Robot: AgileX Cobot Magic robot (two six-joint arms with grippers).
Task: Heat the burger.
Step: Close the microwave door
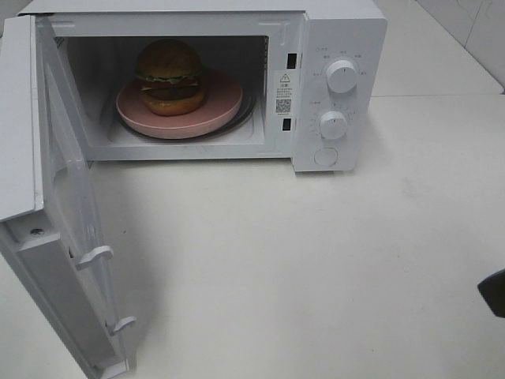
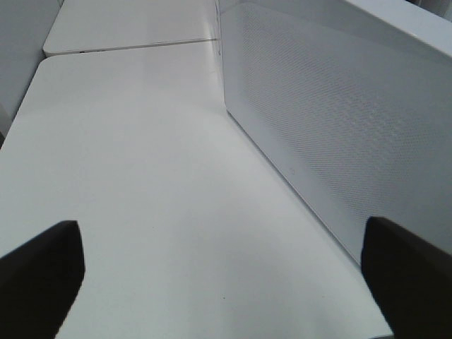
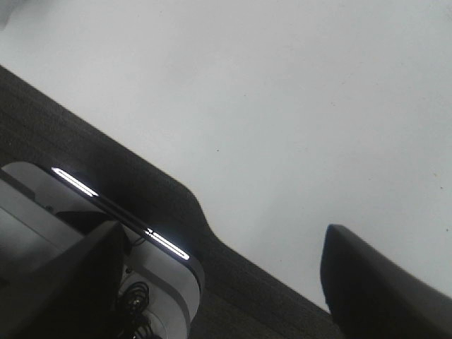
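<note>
The burger sits on the pink plate inside the microwave, its door swung wide. Both grippers hang well away from it. The left gripper is outside the door and the right gripper is over the table edge, each with jaws spread apart.

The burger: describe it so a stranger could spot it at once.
Find the white microwave, its door swung wide open. Inside lies a round pink plate with the burger on it. It alone is tall, brown-bunned and layered with green lettuce.

Microwave door runs off frame (sticker print unreadable)
</note>
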